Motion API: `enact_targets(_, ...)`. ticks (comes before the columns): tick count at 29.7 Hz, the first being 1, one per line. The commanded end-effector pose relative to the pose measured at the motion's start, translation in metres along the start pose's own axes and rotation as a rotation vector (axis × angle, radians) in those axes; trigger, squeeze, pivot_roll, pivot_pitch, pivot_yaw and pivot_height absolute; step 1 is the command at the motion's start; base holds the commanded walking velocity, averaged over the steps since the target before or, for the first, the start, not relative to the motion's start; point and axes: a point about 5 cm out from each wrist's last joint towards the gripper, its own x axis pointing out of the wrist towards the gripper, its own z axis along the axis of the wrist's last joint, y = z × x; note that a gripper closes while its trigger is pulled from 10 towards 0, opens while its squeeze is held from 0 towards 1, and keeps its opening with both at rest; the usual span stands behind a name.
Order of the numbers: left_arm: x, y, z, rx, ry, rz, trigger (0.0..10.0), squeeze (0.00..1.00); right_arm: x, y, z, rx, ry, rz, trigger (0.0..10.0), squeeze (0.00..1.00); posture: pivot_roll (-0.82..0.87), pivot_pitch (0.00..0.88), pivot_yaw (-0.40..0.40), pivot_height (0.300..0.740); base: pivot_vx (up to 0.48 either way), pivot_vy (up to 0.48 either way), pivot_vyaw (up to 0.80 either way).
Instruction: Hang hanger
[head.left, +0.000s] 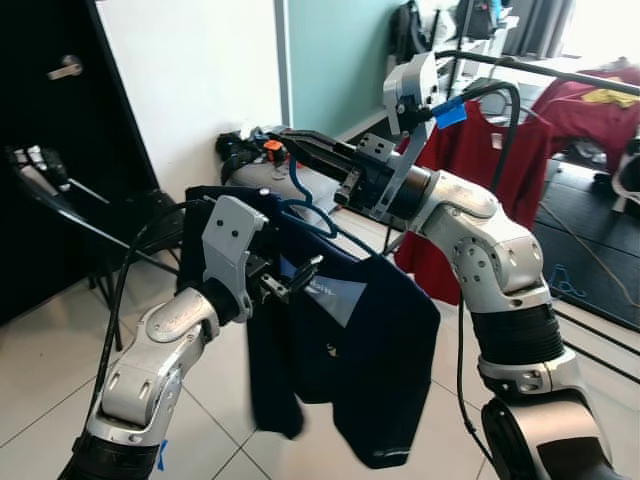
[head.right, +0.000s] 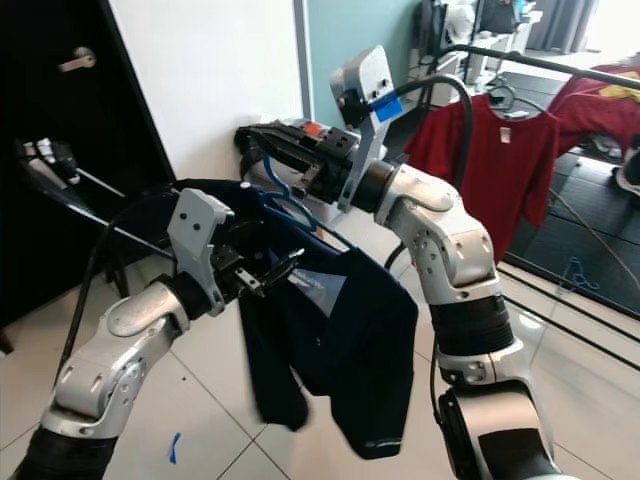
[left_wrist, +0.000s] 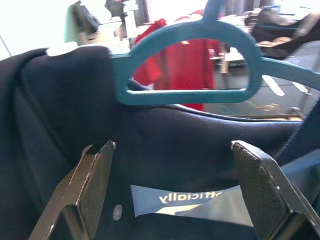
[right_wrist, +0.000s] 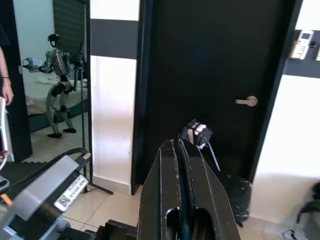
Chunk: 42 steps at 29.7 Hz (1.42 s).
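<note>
The right gripper (head.right: 262, 140) is clamped on the hook of the blue hanger (left_wrist: 192, 60) carrying a navy shirt (head.left: 370, 340); the left gripper (head.left: 300, 280), fingers apart, is in front of the shirt; the hook should likely stay level while carried toward the clothes rail (head.left: 560, 72).

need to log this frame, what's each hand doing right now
Left hand: open, both fingers in front of the navy shirt.
Right hand: shut on the blue plastic hanger.
</note>
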Motion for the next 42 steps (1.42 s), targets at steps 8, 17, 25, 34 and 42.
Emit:
enact_targets(8,0.001,0.010,-0.001,0.059,0.039,0.209,10.0,0.00,0.008,0.003,0.015,-0.020,-0.051,0.016,3.4,0.00,-0.07,0.000,0.031,0.740,0.000,0.000,0.00)
enact_targets(17,0.007,0.004,0.001,0.087,0.040,0.260,10.0,0.00,0.009,0.008,0.018,-0.016,-0.063,0.036,3.3,0.00,-0.07,0.000,0.031,0.740,0.000,0.000,0.00)
enact_targets(25,0.013,0.006,0.002,0.154,0.038,0.311,10.0,0.00,0.011,0.015,0.021,-0.016,-0.071,0.074,3.3,0.00,-0.08,0.000,0.032,0.740,0.000,0.000,0.00)
enact_targets(34,0.010,0.015,0.009,0.144,0.011,0.369,0.0,0.00,0.009,0.015,0.019,-0.020,-0.062,0.066,3.2,0.00,-0.08,0.000,0.036,0.740,0.000,0.000,0.00)
enact_targets(42,0.003,0.031,0.014,0.157,0.003,0.445,0.0,0.00,0.007,0.015,0.019,-0.019,-0.055,0.063,3.1,0.00,-0.08,0.000,0.032,0.740,0.000,0.000,0.00)
